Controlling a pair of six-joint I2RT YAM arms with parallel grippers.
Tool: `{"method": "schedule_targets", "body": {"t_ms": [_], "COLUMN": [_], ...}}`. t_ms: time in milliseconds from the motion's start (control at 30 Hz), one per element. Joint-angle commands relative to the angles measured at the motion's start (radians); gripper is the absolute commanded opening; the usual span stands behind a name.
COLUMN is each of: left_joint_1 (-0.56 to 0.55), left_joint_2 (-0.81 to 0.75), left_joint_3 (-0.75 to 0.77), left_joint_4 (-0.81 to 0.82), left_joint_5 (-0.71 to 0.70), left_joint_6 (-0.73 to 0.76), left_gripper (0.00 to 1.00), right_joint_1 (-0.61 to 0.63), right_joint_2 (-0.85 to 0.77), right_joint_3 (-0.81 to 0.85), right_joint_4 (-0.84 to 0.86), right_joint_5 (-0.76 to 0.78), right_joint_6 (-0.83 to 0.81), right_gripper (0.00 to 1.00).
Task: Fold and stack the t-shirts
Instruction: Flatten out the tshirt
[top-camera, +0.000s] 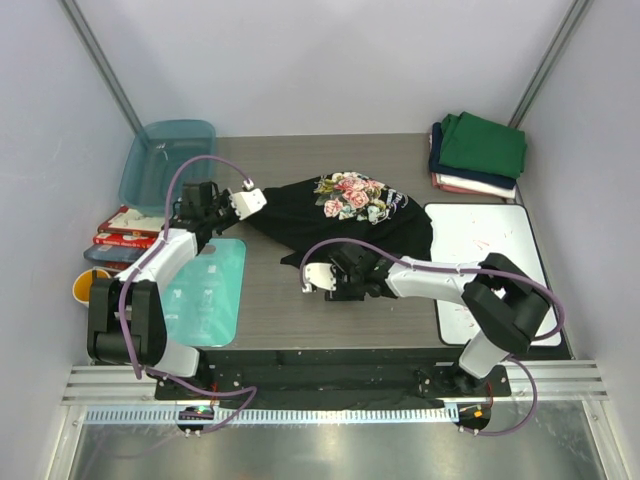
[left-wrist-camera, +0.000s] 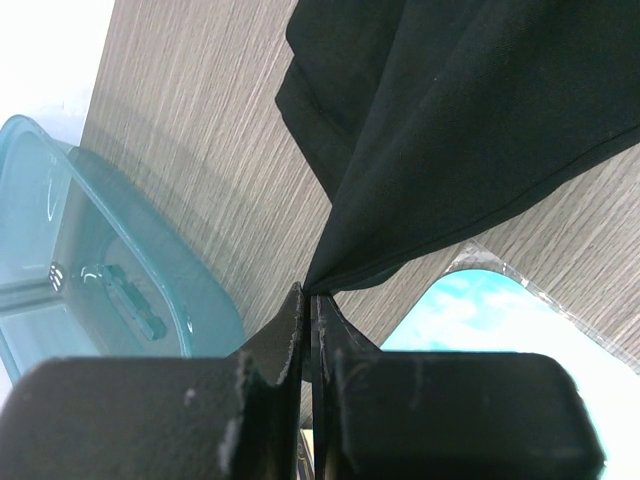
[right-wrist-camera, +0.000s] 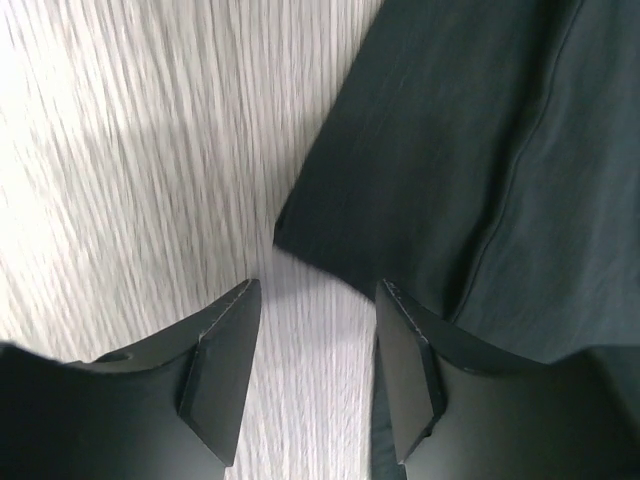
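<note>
The black t-shirt (top-camera: 300, 218) with a pink-white floral print lies crumpled at the table's middle, print up. My left gripper (top-camera: 250, 203) is shut on its left edge and holds that edge pulled taut off the table; in the left wrist view the cloth (left-wrist-camera: 450, 120) runs straight into the closed fingertips (left-wrist-camera: 308, 296). My right gripper (top-camera: 315, 277) is open and empty just above the table. The shirt's near corner (right-wrist-camera: 450, 150) lies just ahead of its gap (right-wrist-camera: 315, 300) and its right finger rests over the cloth. Folded green (top-camera: 483, 145), navy (top-camera: 440, 160) and pinkish-white (top-camera: 470, 187) tees are stacked at back right.
A teal plastic tub (top-camera: 165, 160) stands at back left, also in the left wrist view (left-wrist-camera: 90, 250). A teal flat mat (top-camera: 205, 295) lies front left. A white board (top-camera: 480, 250) lies at right. Red packets (top-camera: 125, 228) and a yellow cup (top-camera: 82, 287) sit at the left edge.
</note>
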Motion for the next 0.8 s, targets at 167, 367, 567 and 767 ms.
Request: {"method": "schedule_targets", "body": {"t_ms": [167,367,567,767], "left_joint_1": [-0.005,-0.005,-0.003,-0.005], "left_joint_2": [0.018,0.021,0.027,0.018], "left_joint_3": [0.042,0.039,0.030,0.030], "left_joint_4": [0.050,0.058,0.096,0.217], "left_joint_5": [-0.016,-0.021,-0.041,-0.145], "left_joint_6": [-0.019,-0.018,-0.027,-0.071], "left_gripper": [0.00,0.00,0.00,0.00], "right_joint_1": [0.081,0.084,0.080,0.025], "right_joint_2": [0.116,0.177,0.113,-0.165], "right_joint_3": [0.008,0.022,-0.001,0.002], "right_joint_4": [0.025,0.033,0.053,0.056], "right_joint_5": [0.036,0.063,0.247,0.460], "right_joint_6": [0.004,-0.002,-0.070,-0.182], "right_gripper": [0.52,0.01,0.01,0.01]}}
